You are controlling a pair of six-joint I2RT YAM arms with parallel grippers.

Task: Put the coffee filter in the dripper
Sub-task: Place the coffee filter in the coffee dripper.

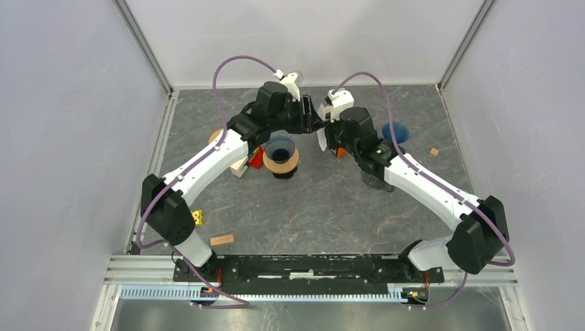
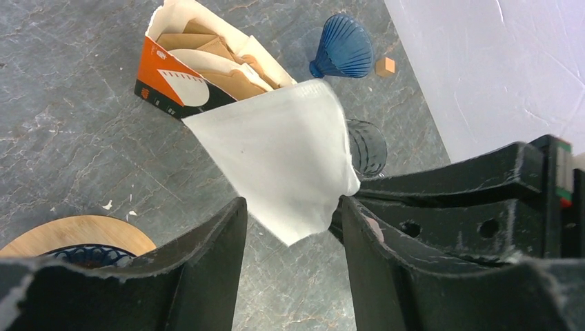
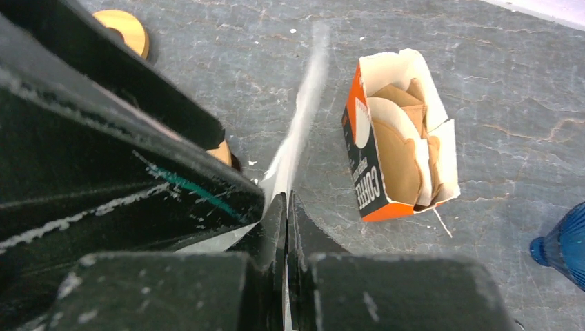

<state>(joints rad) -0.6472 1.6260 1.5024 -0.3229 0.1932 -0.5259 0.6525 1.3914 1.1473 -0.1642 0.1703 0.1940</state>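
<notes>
My right gripper (image 3: pixel 286 207) is shut on a white paper coffee filter (image 2: pixel 283 158), seen edge-on in the right wrist view (image 3: pixel 303 117), and holds it in the air. My left gripper (image 2: pixel 293 221) is open, its fingers to either side of the filter's pointed tip without pinching it. In the top view both grippers meet at the back centre, left (image 1: pixel 307 114) and right (image 1: pixel 324 131). A blue dripper (image 1: pixel 281 148) sits on a round wooden stand (image 1: pixel 293 164) just to the left below them. The stand's edge shows in the left wrist view (image 2: pixel 76 238).
An open orange filter box (image 2: pixel 172 76) with brown filters lies below, also in the right wrist view (image 3: pixel 400 138). A second blue dripper (image 1: pixel 395 131) lies on its side at the right, near a small wooden cube (image 1: pixel 433 152) and a dark glass (image 2: pixel 365 148). Wooden blocks (image 1: pixel 221 240) lie front left.
</notes>
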